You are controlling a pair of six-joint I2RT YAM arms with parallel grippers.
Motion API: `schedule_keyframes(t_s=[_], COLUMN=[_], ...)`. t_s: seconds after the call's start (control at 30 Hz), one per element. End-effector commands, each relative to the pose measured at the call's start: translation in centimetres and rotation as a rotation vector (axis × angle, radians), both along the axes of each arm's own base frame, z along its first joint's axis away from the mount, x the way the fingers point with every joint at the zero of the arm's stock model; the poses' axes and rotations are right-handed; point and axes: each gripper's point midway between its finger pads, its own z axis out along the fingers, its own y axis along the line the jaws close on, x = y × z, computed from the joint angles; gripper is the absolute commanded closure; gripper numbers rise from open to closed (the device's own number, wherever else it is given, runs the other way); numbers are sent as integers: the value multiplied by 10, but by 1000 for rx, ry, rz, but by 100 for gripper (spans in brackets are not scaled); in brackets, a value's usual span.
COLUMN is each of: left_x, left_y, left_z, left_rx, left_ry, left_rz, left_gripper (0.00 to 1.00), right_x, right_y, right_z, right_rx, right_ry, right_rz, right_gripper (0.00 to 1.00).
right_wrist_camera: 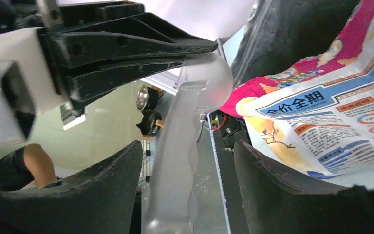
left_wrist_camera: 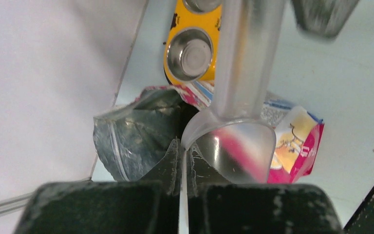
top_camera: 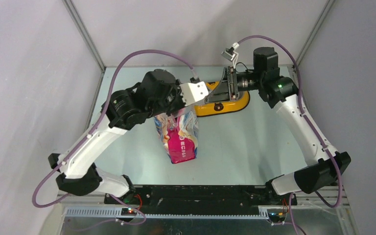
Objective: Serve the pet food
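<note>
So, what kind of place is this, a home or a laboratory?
Probably a robot test cell in a laboratory: plain grey panel walls enclose the table, and a left arm and right arm are bolted at its near edge.

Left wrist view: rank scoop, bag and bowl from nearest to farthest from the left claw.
1. Scoop: rim pinched in the left claw.
2. Bag: open, just beyond, under the scoop.
3. Bowl: farthest, top of view.
</note>
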Motion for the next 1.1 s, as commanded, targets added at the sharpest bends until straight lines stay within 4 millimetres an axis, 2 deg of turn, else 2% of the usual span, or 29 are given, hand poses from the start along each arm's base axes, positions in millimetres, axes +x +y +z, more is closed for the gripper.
schedule_keyframes(t_s=[0.0, 0.3, 0.47, 0.53, 0.83, 1.07], left_x=[6, 9, 7, 8, 15, 21], left_y=[-13, -29, -33, -34, -40, -45], left_z=[26, 22, 18, 15, 18, 16], left_rx=[-97, -111, -118, -112, -135, -175], left_ry=[12, 106, 135, 142, 135, 160], left_rz=[49, 85, 84, 83, 115, 160], left_gripper=[100, 100, 100, 100, 100, 100], right_x=[7, 23, 38, 36, 22, 21], right_y=[-1, -9, -22, -22, -12, -12], right_z=[15, 31, 41, 44, 35, 36], right_rx=[-7, -17, -15, -3, -2, -5], right_ry=[-56, -110, -96, -93, -68, -76], right_rz=[-93, -220, -300, -283, -218, -218], right_gripper=[31, 36, 30, 30, 35, 37])
